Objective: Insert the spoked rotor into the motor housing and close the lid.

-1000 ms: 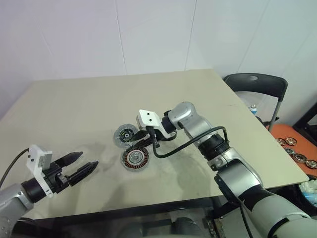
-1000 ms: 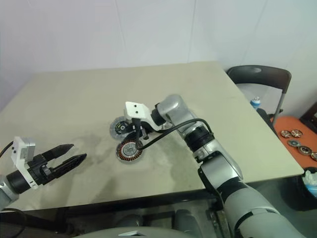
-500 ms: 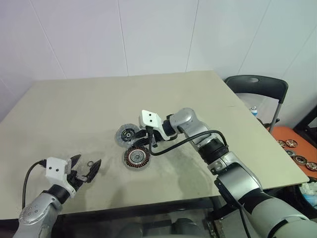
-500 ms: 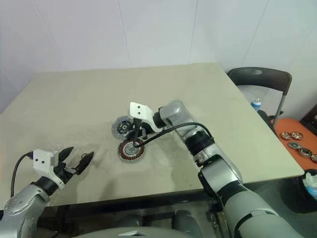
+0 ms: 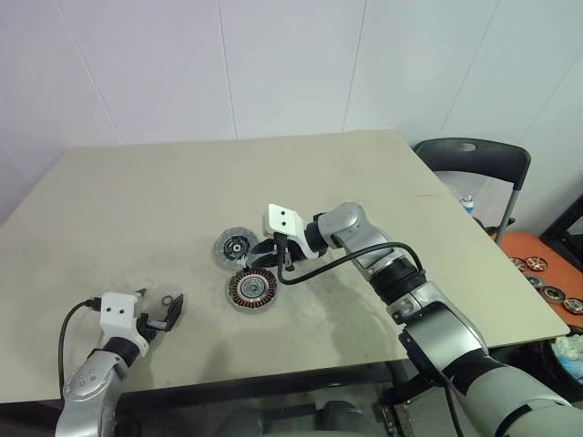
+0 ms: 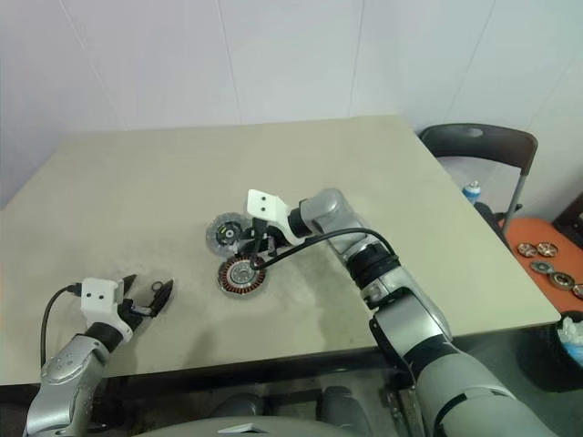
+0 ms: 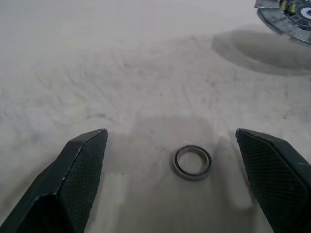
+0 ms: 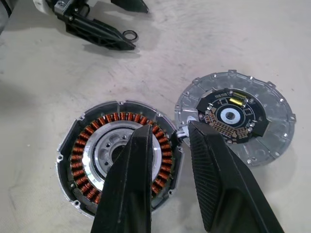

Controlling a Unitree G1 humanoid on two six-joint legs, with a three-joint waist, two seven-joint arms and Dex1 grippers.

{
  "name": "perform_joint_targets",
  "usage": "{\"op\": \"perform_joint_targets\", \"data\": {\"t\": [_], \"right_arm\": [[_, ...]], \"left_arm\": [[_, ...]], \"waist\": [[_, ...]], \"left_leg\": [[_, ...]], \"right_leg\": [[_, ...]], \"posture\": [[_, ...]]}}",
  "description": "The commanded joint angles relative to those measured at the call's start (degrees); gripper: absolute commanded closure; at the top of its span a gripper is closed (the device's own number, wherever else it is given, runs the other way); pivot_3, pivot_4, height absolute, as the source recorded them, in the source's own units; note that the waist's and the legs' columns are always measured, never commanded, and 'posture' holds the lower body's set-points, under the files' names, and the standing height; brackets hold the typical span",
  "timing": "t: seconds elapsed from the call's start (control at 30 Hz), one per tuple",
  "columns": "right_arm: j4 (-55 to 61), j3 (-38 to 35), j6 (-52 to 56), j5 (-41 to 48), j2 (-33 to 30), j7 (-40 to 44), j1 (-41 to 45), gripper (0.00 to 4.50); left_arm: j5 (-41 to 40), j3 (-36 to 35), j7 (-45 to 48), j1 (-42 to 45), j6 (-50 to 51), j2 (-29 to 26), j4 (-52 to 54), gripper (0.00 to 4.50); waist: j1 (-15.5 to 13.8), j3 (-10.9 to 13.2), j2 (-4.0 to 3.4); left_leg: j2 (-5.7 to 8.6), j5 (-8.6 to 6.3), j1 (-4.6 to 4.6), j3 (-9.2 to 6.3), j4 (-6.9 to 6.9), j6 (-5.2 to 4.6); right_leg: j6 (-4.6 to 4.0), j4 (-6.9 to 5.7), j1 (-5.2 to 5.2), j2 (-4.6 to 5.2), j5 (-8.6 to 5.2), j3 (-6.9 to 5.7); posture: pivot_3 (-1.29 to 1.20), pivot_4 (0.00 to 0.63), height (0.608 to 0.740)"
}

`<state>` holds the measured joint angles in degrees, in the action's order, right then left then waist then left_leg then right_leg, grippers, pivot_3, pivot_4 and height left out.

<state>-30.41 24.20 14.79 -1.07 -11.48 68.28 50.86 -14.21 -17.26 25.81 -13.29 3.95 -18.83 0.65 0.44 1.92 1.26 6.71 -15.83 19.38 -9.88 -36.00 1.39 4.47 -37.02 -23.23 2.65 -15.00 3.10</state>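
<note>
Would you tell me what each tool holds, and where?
Nothing: left tool open around the small dark metal ring; right tool empty above the copper-wound round housing.

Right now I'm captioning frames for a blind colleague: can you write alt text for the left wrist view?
A small thin dark metal ring lies flat on the beige table between the left gripper's wide-open black jaws. The rim of a flat silver-grey slotted disc shows farther off.

Both arms are rounded silver-grey shells with black joint bands. Each hand, the left hand and the right hand, carries two black tapered fingers with cross-hatched pads, a white boxy block behind them, and a black cable looping back.
</note>
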Motion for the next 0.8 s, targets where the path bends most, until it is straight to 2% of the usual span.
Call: {"op": "perform_joint_targets", "data": {"t": [0.03, 0.4, 0.53, 0.8], "right_arm": [[2.15, -0.86, 0.03, -0.08, -0.32, -0.94, 0.52, 3.26], [1.71, -1.05, -0.43, -0.54, -0.86, -2.26, 0.8, 3.26], [1.85, -0.78, -0.4, -0.63, -0.51, -2.96, 0.69, 3.26], [1.97, -0.31, -0.62, -1.04, 0.01, -3.66, 0.31, 3.26]], "left_arm": [[1.46, 1.63, -0.86, 1.61, -1.44, 0.41, -2.56, 0.0], [0.95, 4.9, 2.84, -0.26, 2.97, -0.76, -3.66, 0.0], [-0.84, 4.83, 3.47, -0.26, 6.71, -0.86, -3.09, 0.0], [-3.68, 4.67, 5.23, 0.01, 14.23, -2.78, -1.87, 0.0]], "waist": [[-0.22, -0.03, -0.06], [-1.16, -0.16, -0.39], [-1.13, -0.39, -0.74], [-1.15, -0.48, -0.92]], "left_leg": [[0.0, 0.0, -0.01, 0.0, -0.01, 0.0], [0.01, -0.02, -0.03, 0.05, -0.03, -0.04], [0.01, -0.08, -0.03, 0.11, -0.01, -0.14], [0.02, -0.2, -0.03, 0.14, 0.01, -0.29]], "right_leg": [[0.0, 0.0, 0.02, 0.0, 0.0, -0.01], [-0.01, 0.05, 0.05, 0.02, 0.01, 0.0], [-0.01, 0.15, 0.05, 0.03, 0.01, 0.01], [-0.01, 0.42, 0.02, 0.02, 0.01, 0.01]], "posture": [[0.0, 0.0, 0.74], [0.0, 0.0, 0.74], [0.0, 0.0, 0.74], [0.0, 0.0, 0.74]]}}
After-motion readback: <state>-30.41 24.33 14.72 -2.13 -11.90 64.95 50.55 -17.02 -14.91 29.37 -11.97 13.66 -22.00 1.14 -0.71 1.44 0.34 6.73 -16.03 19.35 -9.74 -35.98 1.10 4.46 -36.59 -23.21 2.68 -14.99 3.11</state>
